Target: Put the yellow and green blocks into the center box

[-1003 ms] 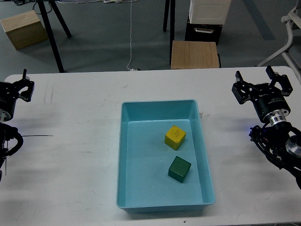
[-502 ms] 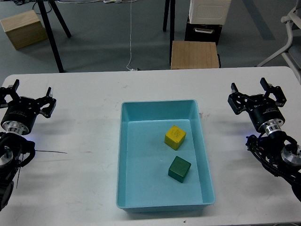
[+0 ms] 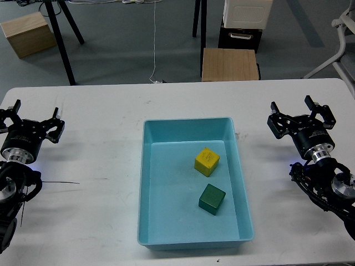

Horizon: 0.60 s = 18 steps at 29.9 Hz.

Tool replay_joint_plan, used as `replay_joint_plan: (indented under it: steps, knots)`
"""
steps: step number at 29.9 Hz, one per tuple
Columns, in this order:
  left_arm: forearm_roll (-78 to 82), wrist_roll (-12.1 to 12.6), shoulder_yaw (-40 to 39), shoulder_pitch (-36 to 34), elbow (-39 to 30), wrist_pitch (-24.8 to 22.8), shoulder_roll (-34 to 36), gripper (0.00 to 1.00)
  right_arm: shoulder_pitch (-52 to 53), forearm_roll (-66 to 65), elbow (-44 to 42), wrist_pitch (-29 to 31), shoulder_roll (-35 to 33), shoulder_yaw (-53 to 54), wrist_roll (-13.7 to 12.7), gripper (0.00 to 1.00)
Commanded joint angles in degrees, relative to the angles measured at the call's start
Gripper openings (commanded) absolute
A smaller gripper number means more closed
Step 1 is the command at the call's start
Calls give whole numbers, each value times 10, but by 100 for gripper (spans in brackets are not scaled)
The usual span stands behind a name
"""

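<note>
A light blue box (image 3: 150, 183) sits in the middle of the white table. A yellow block (image 3: 207, 161) lies inside it, right of centre. A green block (image 3: 212, 199) lies inside it just below the yellow one. My left gripper (image 3: 30, 115) is open and empty at the table's left edge, far from the box. My right gripper (image 3: 302, 113) is open and empty at the table's right side, also well away from the box.
Beyond the table's far edge stand a wooden stool (image 3: 229, 64), black stand legs (image 3: 61, 39), a wooden box (image 3: 29, 33) on the floor and a white chair (image 3: 338, 39) at the far right. A thin black cable (image 3: 55, 182) lies on the table at left.
My left arm came in from the left edge, so its gripper now shows fully. My right gripper shifted slightly left and down. The blocks and box have not moved.
</note>
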Motion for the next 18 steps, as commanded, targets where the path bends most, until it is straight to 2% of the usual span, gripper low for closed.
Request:
replay_joint_plan:
  steps: [1, 5, 14, 18]
  knots:
    - [1, -15, 2, 1, -2, 2, 3, 100, 0, -1, 0, 0, -1, 0, 1, 99]
    - [0, -11, 6, 1, -3, 9, 5, 100, 0, -1, 0, 0, -3, 0, 8, 99]
    - [-3, -15, -2, 0, -3, 20, -1, 100, -6, -12, 1, 0, -7, -1, 8, 99]
    - [-15, -9, -1, -1, -3, 28, -1, 100, -9, -12, -2, 0, -7, 5, 8, 99]
